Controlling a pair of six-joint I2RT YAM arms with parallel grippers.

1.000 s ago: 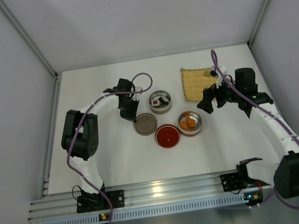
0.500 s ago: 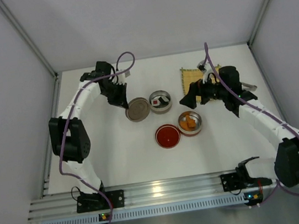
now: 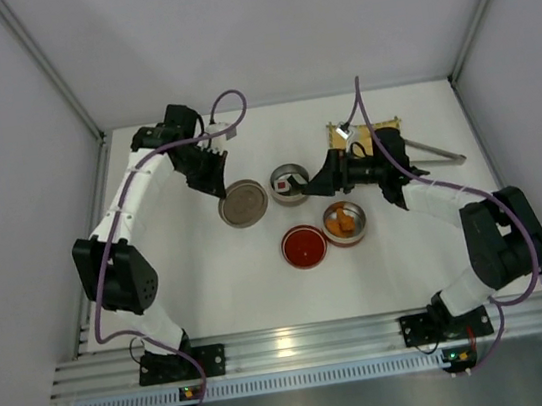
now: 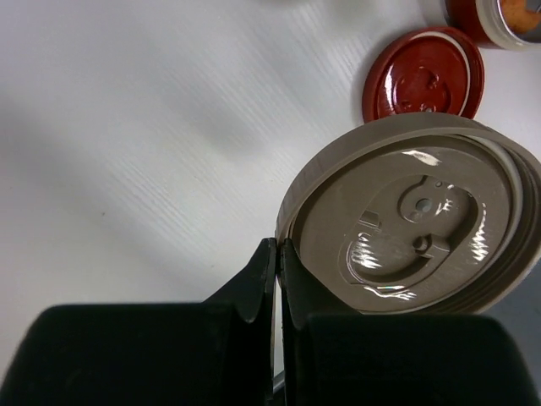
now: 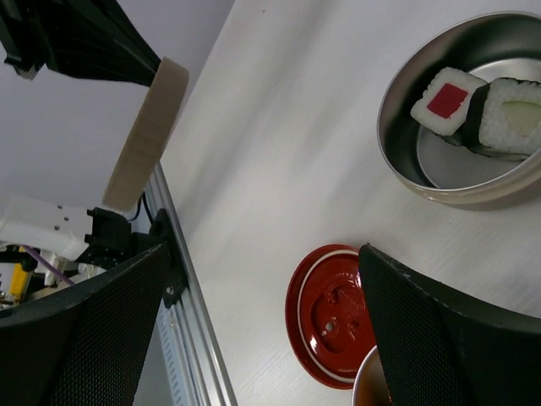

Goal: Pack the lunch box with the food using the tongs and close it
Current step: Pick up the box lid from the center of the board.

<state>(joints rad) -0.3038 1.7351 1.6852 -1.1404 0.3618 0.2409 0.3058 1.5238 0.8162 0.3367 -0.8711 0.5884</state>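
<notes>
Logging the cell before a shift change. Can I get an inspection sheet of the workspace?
Surface: white table, faintly ribbed.
Job's things: sushi in rear tin; fried pieces in near tin; red lid flat on table; tongs at the right edge of the mat.
Clutter: nothing seen.
Claws: left claw shut on grey lid, held tilted off the table; right claw open, empty.
Cables: purple left cable and right cable loop off the arms.
Surroundings: white walls; rail at near edge.
</notes>
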